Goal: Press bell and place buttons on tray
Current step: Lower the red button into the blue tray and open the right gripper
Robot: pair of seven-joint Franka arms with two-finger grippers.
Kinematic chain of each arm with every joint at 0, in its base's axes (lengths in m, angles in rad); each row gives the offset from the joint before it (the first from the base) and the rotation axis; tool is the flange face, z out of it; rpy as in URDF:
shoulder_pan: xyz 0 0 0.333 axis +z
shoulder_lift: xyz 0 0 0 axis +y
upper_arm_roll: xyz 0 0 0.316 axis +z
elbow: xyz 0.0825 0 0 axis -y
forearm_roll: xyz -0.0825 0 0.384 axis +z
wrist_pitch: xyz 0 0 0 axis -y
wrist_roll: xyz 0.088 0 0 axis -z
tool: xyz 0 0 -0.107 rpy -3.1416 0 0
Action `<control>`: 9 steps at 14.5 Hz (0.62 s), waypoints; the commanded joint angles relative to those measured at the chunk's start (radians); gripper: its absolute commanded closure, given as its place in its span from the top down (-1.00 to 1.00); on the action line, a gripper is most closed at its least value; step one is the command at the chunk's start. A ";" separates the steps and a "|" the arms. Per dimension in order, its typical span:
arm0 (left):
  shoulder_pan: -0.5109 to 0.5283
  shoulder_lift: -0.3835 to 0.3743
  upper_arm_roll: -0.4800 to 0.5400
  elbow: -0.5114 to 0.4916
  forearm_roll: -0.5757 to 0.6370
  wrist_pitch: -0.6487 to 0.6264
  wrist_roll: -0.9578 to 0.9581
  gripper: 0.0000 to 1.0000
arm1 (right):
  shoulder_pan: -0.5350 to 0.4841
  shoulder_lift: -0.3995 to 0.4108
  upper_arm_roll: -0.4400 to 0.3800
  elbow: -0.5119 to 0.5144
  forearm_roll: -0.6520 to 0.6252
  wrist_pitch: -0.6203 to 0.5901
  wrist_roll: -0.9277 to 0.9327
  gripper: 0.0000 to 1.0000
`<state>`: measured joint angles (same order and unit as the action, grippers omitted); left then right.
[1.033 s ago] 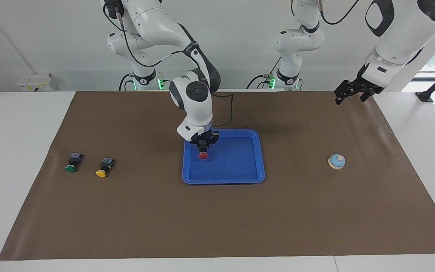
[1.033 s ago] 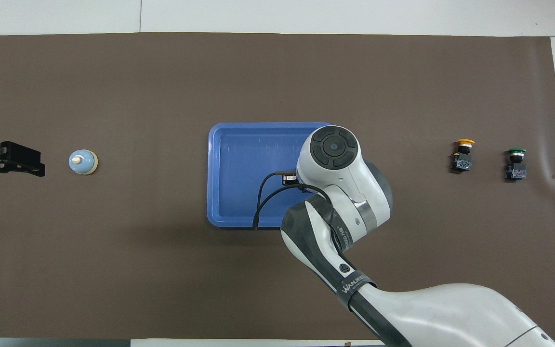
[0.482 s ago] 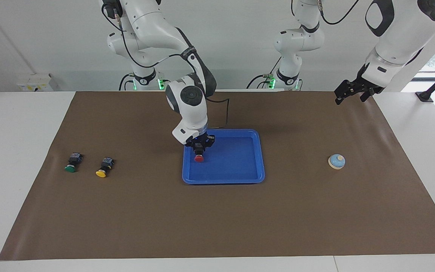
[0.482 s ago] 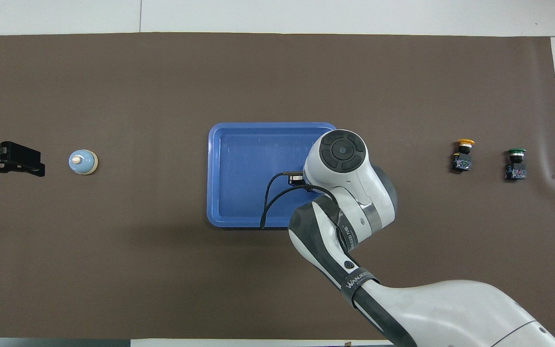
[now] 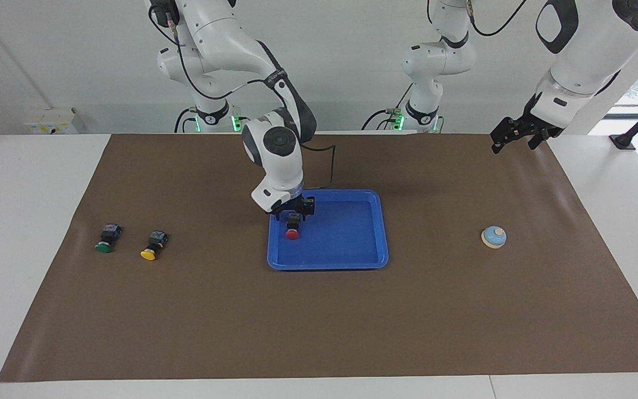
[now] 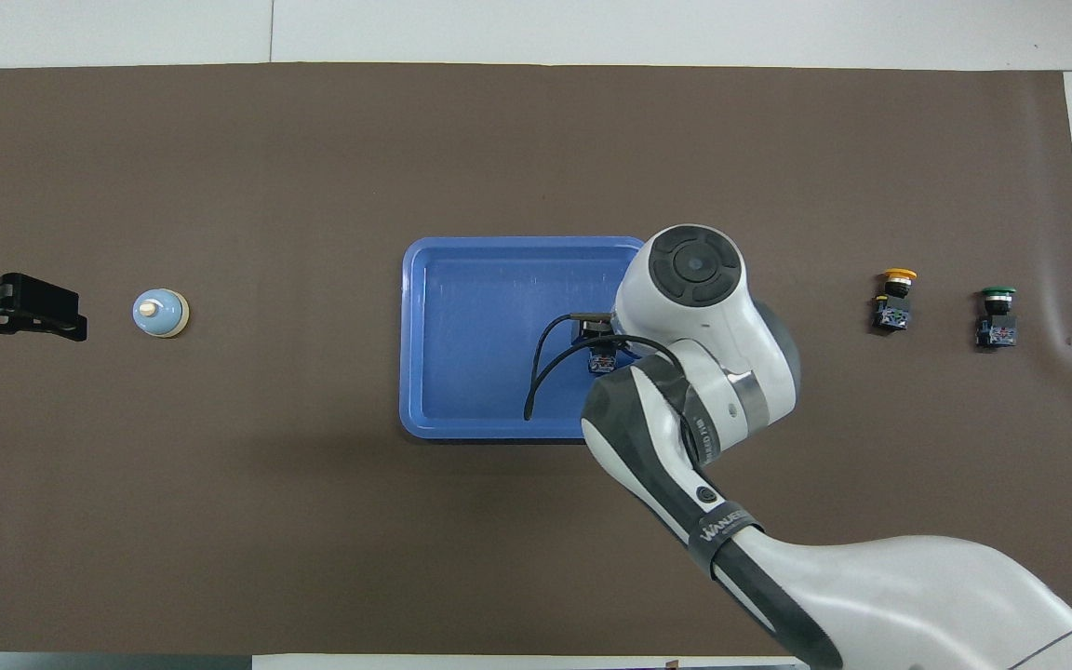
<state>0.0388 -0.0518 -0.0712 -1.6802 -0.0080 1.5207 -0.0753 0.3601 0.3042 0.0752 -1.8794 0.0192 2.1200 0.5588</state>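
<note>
I see my right hand (image 5: 293, 211) released, fingers spread just above the red button (image 5: 292, 230), which lies in the glossy blue tray (image 5: 374, 233). The green (image 5: 104, 239) and yellow (image 5: 153, 245) round-capped buttons sit on the matte brown mat. My left hand (image 5: 510, 136) waits open, apart from the domed bell (image 5: 493, 236).

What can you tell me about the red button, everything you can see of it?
The red button is a small push-button switch with a black body and a round red cap. It lies on its side in the blue tray, at the tray's end toward the right arm, cap pointing away from the robots. The right tool stands over its body, fingers spread to either side, seemingly no longer clamping it. In the overhead view the arm hides most of it.
</note>
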 commanded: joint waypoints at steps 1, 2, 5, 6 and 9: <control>0.006 0.001 -0.001 0.016 -0.010 -0.017 -0.003 1.00 | -0.119 -0.078 0.006 0.013 0.018 -0.093 -0.037 1.00; 0.006 0.001 -0.001 0.016 -0.010 -0.017 -0.003 1.00 | -0.157 -0.089 0.006 0.013 0.016 -0.112 -0.055 1.00; 0.006 0.001 -0.001 0.016 -0.010 -0.019 -0.003 1.00 | -0.304 -0.089 0.003 0.003 -0.024 -0.111 -0.158 1.00; 0.006 0.001 -0.001 0.016 -0.010 -0.019 -0.003 1.00 | -0.355 -0.089 0.003 -0.001 -0.045 -0.104 -0.222 1.00; 0.006 0.001 -0.001 0.016 -0.010 -0.019 -0.003 1.00 | -0.490 -0.082 0.003 -0.041 -0.058 -0.071 -0.365 1.00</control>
<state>0.0388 -0.0518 -0.0712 -1.6802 -0.0080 1.5207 -0.0753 -0.0711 0.2238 0.0632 -1.8814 -0.0247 2.0102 0.2563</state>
